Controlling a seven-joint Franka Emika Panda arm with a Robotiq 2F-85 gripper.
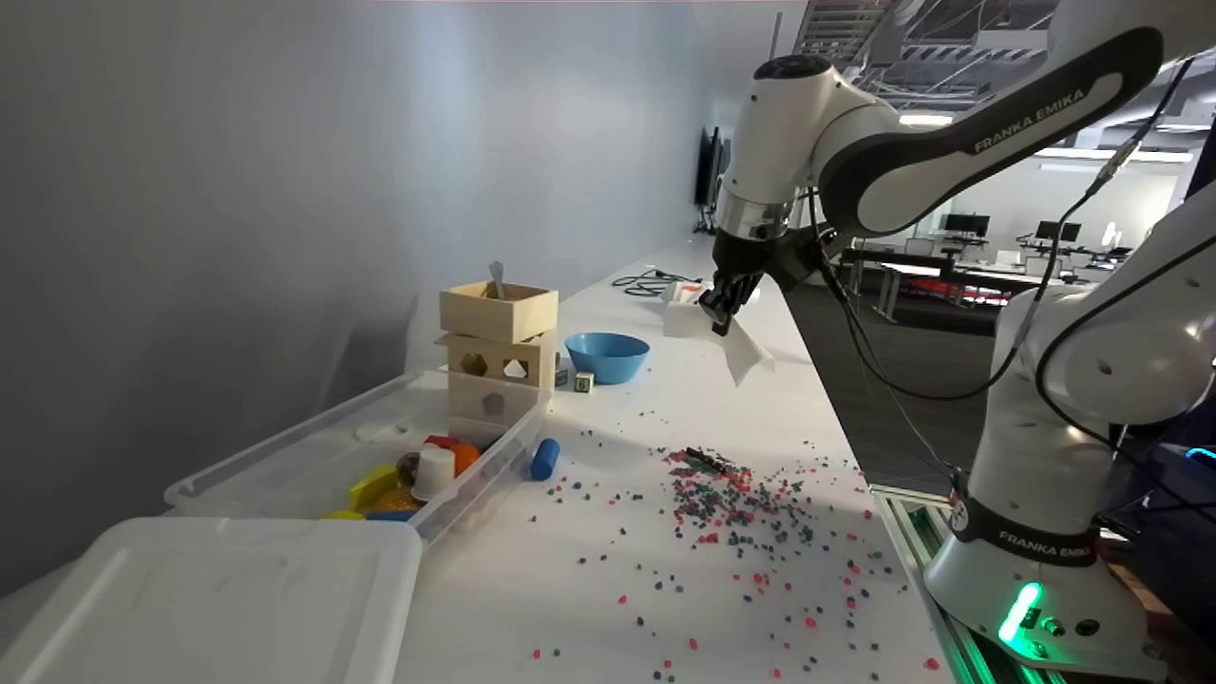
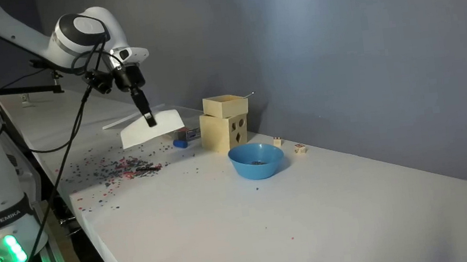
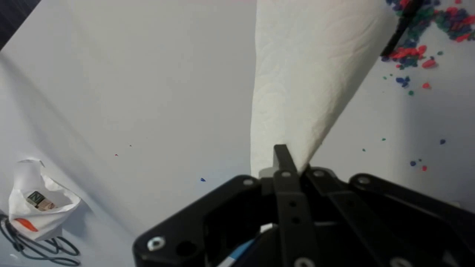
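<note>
Worktop [image 1: 532,598] against a grey wall [image 1: 237,190]: paper sheet [image 2: 142,132] pinched and suspended

Inspected left to right. Far left: a pale plastic lid [image 1: 218,608] beside a clear bin [image 1: 494,470] of mixed toys [image 1: 435,472]. Next, a wooden box [image 1: 539,361] with cut-out holes, an open wooden tray [image 1: 475,316] stacked on top; a blue cylinder [image 1: 544,459] lies just outside the bin. Past these stands a blue bowl [image 1: 608,369] with dark bits [image 2: 258,162] inside. Further back, a black cable [image 1: 654,275] next to a white bag [image 3: 55,220]. Mid-worktop, red, blue and green bits [image 1: 736,499] lie scattered, thickest around a slim dark stick [image 1: 706,461].

Gripper [image 2: 152,123]: fingers closed, grasping the paper sheet above the worktop. Handling, as judged: very light, limp and soft, faintly embossed, apt to crease or tear if dragged. Little slip expected while pinched firmly; a gathered fold offers the soundest hold. Position: the sheet is caught directly between the fingertips; in the wrist view it runs outward from them, narrowing to the pinch point, and in an exterior view it spreads to both sides.
</note>
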